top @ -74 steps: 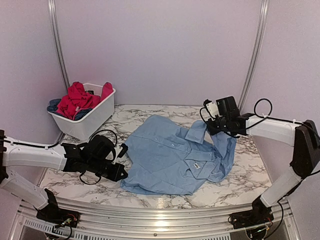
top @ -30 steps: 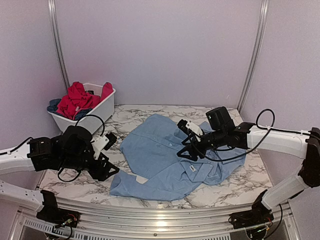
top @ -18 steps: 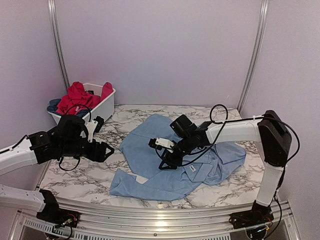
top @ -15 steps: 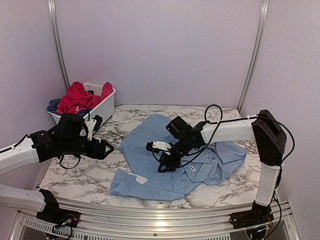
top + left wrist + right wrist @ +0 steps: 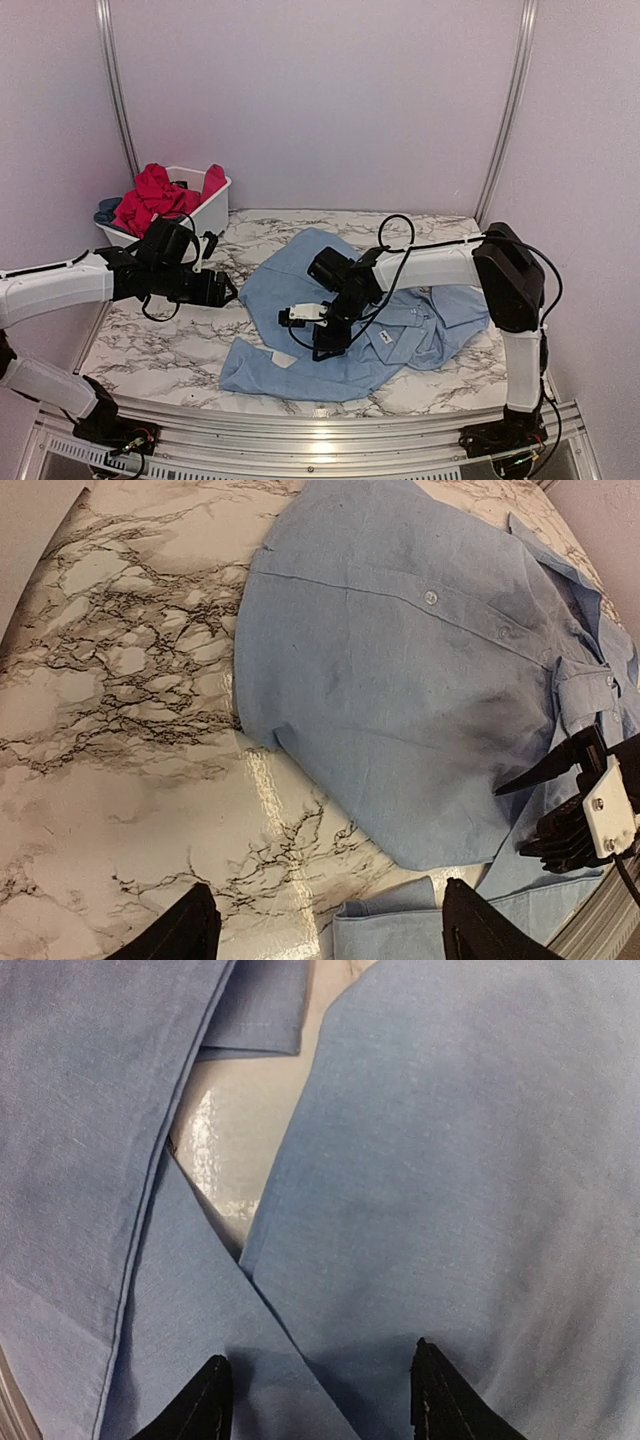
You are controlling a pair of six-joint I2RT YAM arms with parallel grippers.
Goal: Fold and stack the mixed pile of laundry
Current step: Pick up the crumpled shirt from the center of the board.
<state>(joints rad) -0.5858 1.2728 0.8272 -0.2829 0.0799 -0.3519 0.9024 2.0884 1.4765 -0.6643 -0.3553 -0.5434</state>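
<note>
The laundry pile is in two places. A large light blue shirt lies spread and rumpled on the marble table, one sleeve folded out at the front left. Red garments and a dark blue one fill the white basket. My right gripper points down over the shirt's front middle, open, with only blue cloth beneath its jaws. My left gripper hovers open over bare table just left of the shirt, nothing between its fingers.
The white plastic basket stands at the back left corner against the wall. Marble table top shows at the left and front. An aluminium rail runs along the near edge. The right gripper's white part shows in the left wrist view.
The right gripper swept left and forward across the shirt and came down over its front middle, jaws wider. The left gripper rose and moved back and slightly left.
</note>
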